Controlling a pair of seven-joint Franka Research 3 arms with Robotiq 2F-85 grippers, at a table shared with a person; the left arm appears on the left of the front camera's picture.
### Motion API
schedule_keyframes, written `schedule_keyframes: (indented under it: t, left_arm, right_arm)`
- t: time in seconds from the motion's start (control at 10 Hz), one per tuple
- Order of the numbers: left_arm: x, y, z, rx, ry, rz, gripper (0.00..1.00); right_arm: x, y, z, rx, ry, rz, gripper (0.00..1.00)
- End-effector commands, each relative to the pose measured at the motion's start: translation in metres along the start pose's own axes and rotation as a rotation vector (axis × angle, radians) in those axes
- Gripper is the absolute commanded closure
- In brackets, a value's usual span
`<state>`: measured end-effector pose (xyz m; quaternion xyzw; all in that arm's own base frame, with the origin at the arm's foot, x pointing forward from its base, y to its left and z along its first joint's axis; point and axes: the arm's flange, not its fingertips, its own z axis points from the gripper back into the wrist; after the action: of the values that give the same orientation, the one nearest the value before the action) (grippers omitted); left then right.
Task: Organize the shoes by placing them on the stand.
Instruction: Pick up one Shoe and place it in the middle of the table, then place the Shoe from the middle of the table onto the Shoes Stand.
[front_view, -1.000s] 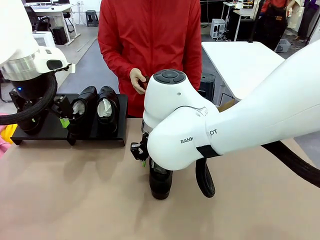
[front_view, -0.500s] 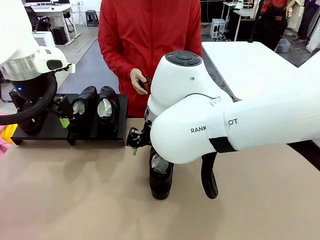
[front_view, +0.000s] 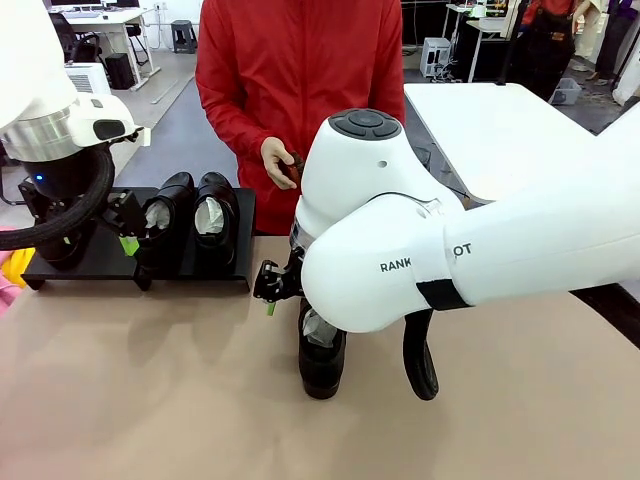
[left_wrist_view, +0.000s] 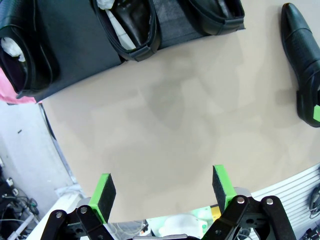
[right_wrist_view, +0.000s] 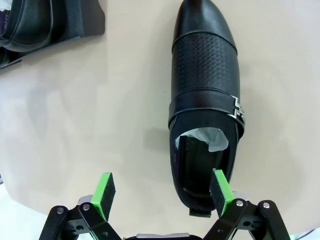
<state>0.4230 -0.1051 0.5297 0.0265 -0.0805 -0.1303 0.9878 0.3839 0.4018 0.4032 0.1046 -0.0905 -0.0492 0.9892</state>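
- On the tan table (front_view: 150, 400): one glossy black shoe (right_wrist_view: 205, 105), perforated band, metal buckle, white paper inside, lying apart from the stand (front_view: 100, 262).
- Right gripper (right_wrist_view: 162, 192): released, green pads spread above the shoe's heel.
- Left gripper (left_wrist_view: 162, 187): jaws apart, empty.
- Matte stand holds three shoes (front_view: 215, 220).

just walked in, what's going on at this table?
Shoe sorting onto the stand. Three shoes sit on it already; the fourth shoe lies on the table, off the stand. The right gripper hangs open just above that shoe's heel, gripping nothing. The left gripper is open over bare table near the stand. A person stands across the table, holding something small and dark.
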Motion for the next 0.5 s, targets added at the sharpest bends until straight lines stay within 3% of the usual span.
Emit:
schedule_keyframes:
  t: [0.0, 0.4]
  left_arm:
    - [-0.0031, 0.0019, -0.0006, -0.002, -0.014, -0.006, 0.0]
    - [-0.0031, 0.0019, -0.0006, -0.002, -0.014, -0.006, 0.0]
  right_arm:
    - [0.0039, 0.0044, 0.0018, 0.002, -0.015, 0.015, 0.0]
    - [0.0039, 0.0044, 0.0018, 0.002, -0.015, 0.015, 0.0]
